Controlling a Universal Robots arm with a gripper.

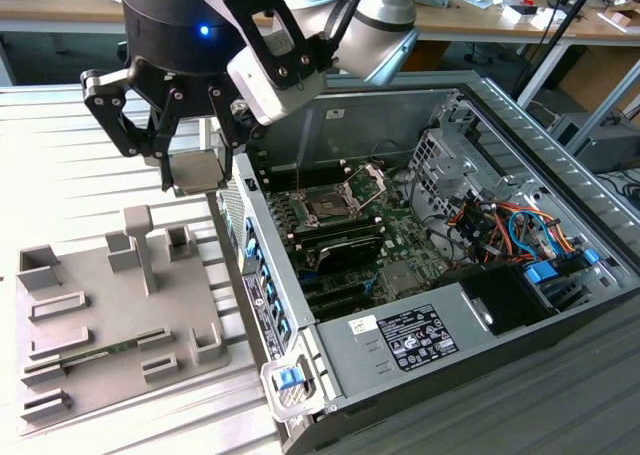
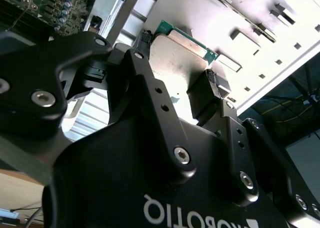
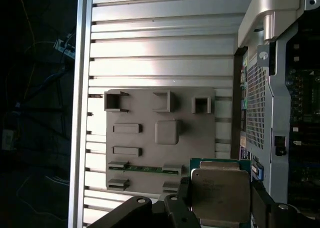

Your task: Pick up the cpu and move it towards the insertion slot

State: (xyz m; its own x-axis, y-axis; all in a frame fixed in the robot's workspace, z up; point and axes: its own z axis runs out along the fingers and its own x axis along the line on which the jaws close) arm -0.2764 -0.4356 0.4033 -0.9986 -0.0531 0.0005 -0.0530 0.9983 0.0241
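The gripper is clamped on the cpu, one black finger on each of two opposite edges, with the pale metal top facing the second wrist view and a strip of green board showing along one side. In the exterior view the gripper holds the cpu in the air, clear of everything below it. So the pick-up part looks done.

Below it lies a grey fixture plate with raised pockets and blocks, and a long green memory stick sits in one row of them. The plate rests on a table of ribbed aluminium slats, bright with glare in places.

The carry is what remains. The cpu hangs near the plate's edge, just beside the outer wall of the open computer case and outside it. The insertion slot lies inside on the motherboard, well apart from the chip, its dark centre uncovered and its metal bracket tilted up — ready, by the look of it, to receive.

Beyond the case, wooden workbenches run along the back of the room, with small parts and papers scattered on them.
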